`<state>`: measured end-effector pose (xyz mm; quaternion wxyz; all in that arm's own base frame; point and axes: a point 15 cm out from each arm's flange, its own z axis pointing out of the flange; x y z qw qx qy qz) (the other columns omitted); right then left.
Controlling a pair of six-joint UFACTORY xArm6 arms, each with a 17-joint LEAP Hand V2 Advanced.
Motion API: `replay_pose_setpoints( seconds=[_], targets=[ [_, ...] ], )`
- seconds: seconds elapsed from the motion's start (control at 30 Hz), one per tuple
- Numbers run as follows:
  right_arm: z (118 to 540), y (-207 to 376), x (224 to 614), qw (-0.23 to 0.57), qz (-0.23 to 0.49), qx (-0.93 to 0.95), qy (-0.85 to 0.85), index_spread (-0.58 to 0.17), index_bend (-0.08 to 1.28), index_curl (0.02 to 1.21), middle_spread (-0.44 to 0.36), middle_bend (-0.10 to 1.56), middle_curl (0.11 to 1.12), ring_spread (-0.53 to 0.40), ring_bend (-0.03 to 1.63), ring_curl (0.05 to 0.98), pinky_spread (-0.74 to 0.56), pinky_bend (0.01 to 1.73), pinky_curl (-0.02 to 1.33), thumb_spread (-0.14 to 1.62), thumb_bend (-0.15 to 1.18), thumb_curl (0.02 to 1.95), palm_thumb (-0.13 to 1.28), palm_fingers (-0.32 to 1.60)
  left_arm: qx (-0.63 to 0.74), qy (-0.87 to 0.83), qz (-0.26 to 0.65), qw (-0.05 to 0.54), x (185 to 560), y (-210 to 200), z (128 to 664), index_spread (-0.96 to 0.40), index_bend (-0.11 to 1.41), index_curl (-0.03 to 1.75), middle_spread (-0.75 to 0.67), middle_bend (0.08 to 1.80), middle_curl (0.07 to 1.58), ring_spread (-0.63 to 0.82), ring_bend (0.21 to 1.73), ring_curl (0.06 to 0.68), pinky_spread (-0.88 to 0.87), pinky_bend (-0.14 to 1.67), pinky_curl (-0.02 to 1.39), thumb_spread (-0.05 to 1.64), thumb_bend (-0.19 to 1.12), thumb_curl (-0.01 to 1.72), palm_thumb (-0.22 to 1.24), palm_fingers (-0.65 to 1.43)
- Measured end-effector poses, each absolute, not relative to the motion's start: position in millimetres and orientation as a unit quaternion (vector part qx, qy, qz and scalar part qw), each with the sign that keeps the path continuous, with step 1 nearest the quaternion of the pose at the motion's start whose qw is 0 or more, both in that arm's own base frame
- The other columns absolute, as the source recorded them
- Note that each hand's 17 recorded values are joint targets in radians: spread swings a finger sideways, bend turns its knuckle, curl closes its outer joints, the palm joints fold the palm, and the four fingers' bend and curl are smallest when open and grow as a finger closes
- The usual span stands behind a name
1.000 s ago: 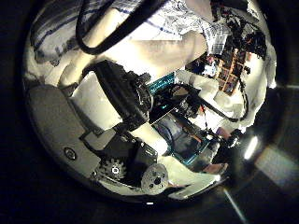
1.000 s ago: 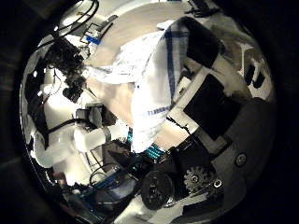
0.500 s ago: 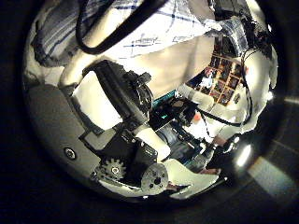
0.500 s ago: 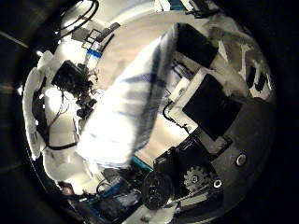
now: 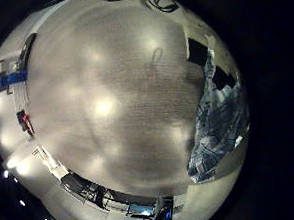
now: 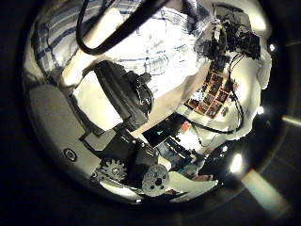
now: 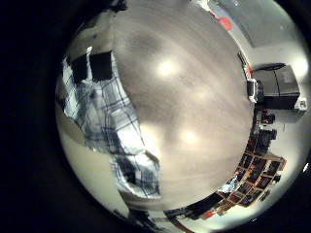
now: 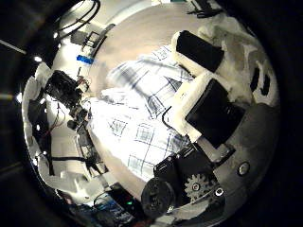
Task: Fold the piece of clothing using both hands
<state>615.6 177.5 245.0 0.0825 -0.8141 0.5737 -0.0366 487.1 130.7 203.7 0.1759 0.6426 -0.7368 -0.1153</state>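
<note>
The checked cloth [image 8: 147, 118] spreads wide and close in front of my right hand [image 8: 216, 106], whose fingers [image 8: 201, 49] curl onto its upper edge. In the right little finger side view the cloth [image 7: 112, 121] hangs down from the dark fingertips [image 7: 92, 66]. My left hand [image 6: 118, 94] also holds the cloth [image 6: 155, 42], which stretches away past its fingers. In the left little finger side view the cloth [image 5: 218, 124] dangles from the fingertips [image 5: 198, 53] above a broad plain surface.
A wide plain surface [image 5: 107, 108] lies below both palms, also seen under the right hand [image 7: 185, 87]. Shelves with small items [image 6: 214, 94] stand at the room's side. Dark boxes [image 7: 277, 87] sit by a wall. A robot arm [image 8: 66, 95] shows beyond the cloth.
Both palm views have shifted, so the hands moved. In the right thumb side view the cloth went from a narrow hanging strip to a broad spread sheet. More cloth fills the left thumb side view.
</note>
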Motion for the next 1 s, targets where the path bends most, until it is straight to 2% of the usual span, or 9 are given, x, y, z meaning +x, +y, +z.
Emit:
replay_pose_setpoints(
  seconds=[0.03,0.1,0.2,0.27,0.37,0.4,0.5,0.7,1.0],
  targets=[
    [245,177,617,0.084,-0.038,-0.814,0.574,-0.339,0.72,0.77,-0.222,1.07,0.83,-0.245,1.36,0.724,-0.30,1.32,0.75,1.32,-0.03,0.55,0.75,0.71,0.643,-0.736,-0.114,0.176,487,131,204,-0.61,0.46,1.03,-0.49,0.95,0.80,-0.50,0.85,0.510,-0.67,0.23,0.86,1.45,0.00,0.23,0.57,0.80],
    [245,172,617,0.082,-0.038,-0.812,0.576,-0.352,0.58,0.74,-0.223,0.95,0.79,-0.255,1.34,0.704,-0.37,1.34,0.74,1.33,-0.03,0.52,0.70,0.51,0.645,-0.735,-0.112,0.176,487,130,205,-0.61,0.47,1.03,-0.49,0.95,0.80,-0.49,0.85,0.509,-0.66,0.22,0.87,1.45,-0.01,0.23,0.57,0.80],
    [270,161,615,0.089,-0.045,-0.808,0.581,-0.371,0.50,0.68,-0.211,0.75,0.72,-0.256,1.23,0.652,-0.39,1.32,0.70,1.34,-0.02,0.49,0.65,0.29,0.648,-0.733,-0.109,0.176,487,130,209,-0.61,0.47,1.03,-0.49,0.95,0.80,-0.49,0.83,0.509,-0.66,0.21,0.88,1.45,0.00,0.23,0.57,0.79],
    [299,146,614,0.101,-0.056,-0.800,0.588,-0.381,0.44,0.64,-0.202,0.70,0.69,-0.259,1.20,0.611,-0.38,1.30,0.66,1.34,-0.02,0.47,0.63,0.30,0.650,-0.732,-0.108,0.176,486,133,211,-0.60,0.44,1.03,-0.48,0.94,0.81,-0.48,0.84,0.513,-0.66,0.22,0.90,1.45,-0.01,0.23,0.56,0.76],
    [346,106,604,0.112,-0.069,-0.781,0.610,-0.382,0.39,0.60,-0.194,0.66,0.66,-0.257,1.17,0.578,-0.37,1.27,0.63,1.34,-0.03,0.44,0.59,0.33,0.656,-0.728,-0.100,0.172,482,138,224,-0.56,0.36,1.01,-0.44,0.82,0.80,-0.42,0.84,0.538,-0.63,0.28,0.94,1.45,-0.01,0.24,0.56,0.53],
    [358,98,596,0.110,-0.069,-0.778,0.614,-0.380,0.38,0.60,-0.192,0.66,0.66,-0.256,1.16,0.575,-0.37,1.25,0.62,1.34,-0.03,0.43,0.57,0.33,0.659,-0.727,-0.091,0.169,483,139,231,-0.52,0.30,0.99,-0.39,0.69,0.78,-0.38,0.86,0.552,-0.60,0.31,0.96,1.44,-0.01,0.24,0.55,0.37],
    [376,81,571,0.093,-0.053,-0.775,0.623,-0.374,0.34,0.58,-0.188,0.65,0.65,-0.246,1.15,0.561,-0.35,1.20,0.60,1.32,-0.04,0.40,0.49,0.33,0.666,-0.728,-0.049,0.156,487,134,258,-0.42,0.23,0.95,-0.28,0.48,0.71,-0.30,0.88,0.536,-0.53,0.35,0.98,1.42,-0.01,0.25,0.54,0.27],
    [378,25,508,0.018,0.017,-0.753,0.657,-0.368,0.32,0.56,-0.175,0.64,0.63,-0.229,1.11,0.539,-0.28,1.04,0.55,1.30,-0.03,0.36,0.39,0.26,0.658,-0.735,-0.021,0.164,469,124,301,-0.30,0.24,0.89,-0.10,0.33,0.62,-0.15,0.81,0.502,-0.34,0.27,0.98,1.37,-0.01,0.27,0.52,0.20],
    [321,-5,455,-0.040,0.092,-0.749,0.655,-0.288,0.16,0.46,-0.143,0.62,0.58,-0.206,1.09,0.506,-0.12,0.89,0.46,1.24,-0.03,0.31,0.30,0.16,0.579,-0.753,-0.076,0.304,393,63,281,-0.14,0.23,0.78,0.10,0.24,0.53,0.11,0.68,0.422,0.06,0.16,0.83,1.36,-0.01,0.27,0.45,0.11]
  ],
)
